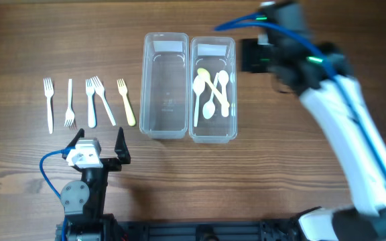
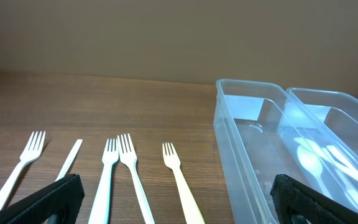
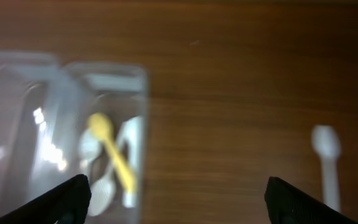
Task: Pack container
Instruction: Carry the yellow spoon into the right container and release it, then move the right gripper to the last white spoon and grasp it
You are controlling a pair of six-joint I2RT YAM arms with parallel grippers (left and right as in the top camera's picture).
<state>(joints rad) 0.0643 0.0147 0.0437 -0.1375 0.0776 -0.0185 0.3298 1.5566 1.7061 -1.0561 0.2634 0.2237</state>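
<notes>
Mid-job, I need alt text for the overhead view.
Two clear containers sit side by side: the right container holds spoons, the left container looks empty. Five forks lie in a row to their left, with the open left end effector near them.

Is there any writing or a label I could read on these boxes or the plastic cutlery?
No text can be read in any view.
Pale patch at the far end of the empty container: blank or too small to tell.
Same patch on the second container: likewise.
Forks and spoons: no markings seen.
</notes>
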